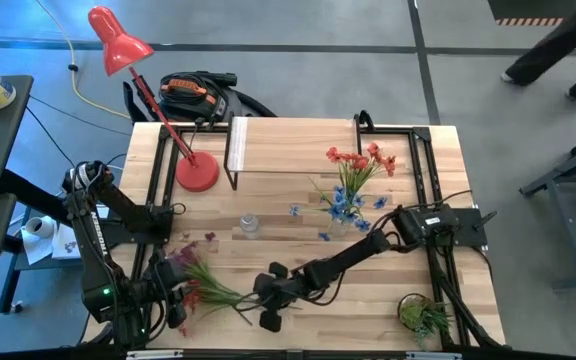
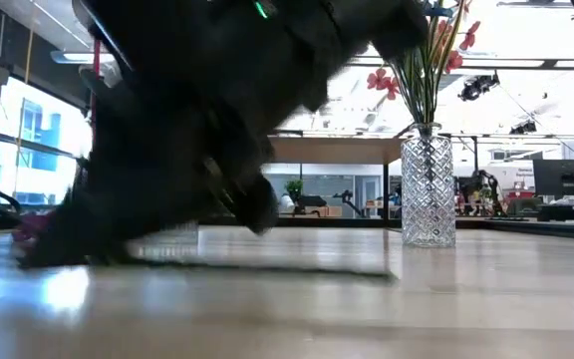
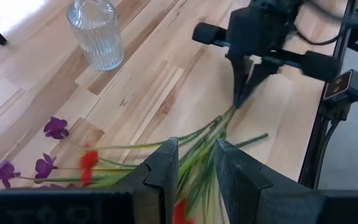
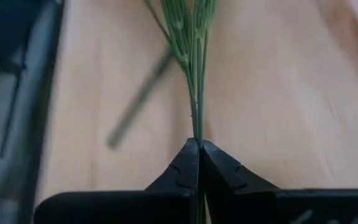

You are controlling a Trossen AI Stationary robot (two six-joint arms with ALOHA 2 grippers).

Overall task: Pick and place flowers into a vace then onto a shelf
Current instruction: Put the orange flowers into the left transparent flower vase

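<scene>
From overhead I see both arms reaching to the near edge of the table (image 1: 388, 290). The right gripper (image 1: 271, 312) sits at the cut ends of the bunch of flowers (image 1: 208, 288) lying flat on the wood, and the left gripper (image 1: 173, 295) is at the blossom end of the same bunch.

My right wrist camera shows what the overhead cannot: the 2 fingers (image 4: 182, 168) are pinched together on the green stems (image 4: 194, 74), which fan out ahead of them. One loose stem (image 4: 138, 102) lies slanted beside the bunch.

My left wrist camera shows its own fingers (image 3: 163, 168) set partly apart, astride the stems, with red and purple blossoms beside them; I can't tell if they are pressing on the stems. It also shows the right gripper (image 3: 244, 93) farther off, tips closed on the stem ends, and an empty ribbed glass vase (image 3: 98, 31) standing beyond.

The table-level camera is mostly blocked by a dark arm, but it alone shows a cut-glass vase (image 2: 428, 184) upright, holding red flowers (image 2: 422, 70). The overhead shows that red and blue spray (image 1: 353, 180) beside the shelf (image 1: 293, 145), with a red lamp (image 1: 153, 100) at its left end.
</scene>
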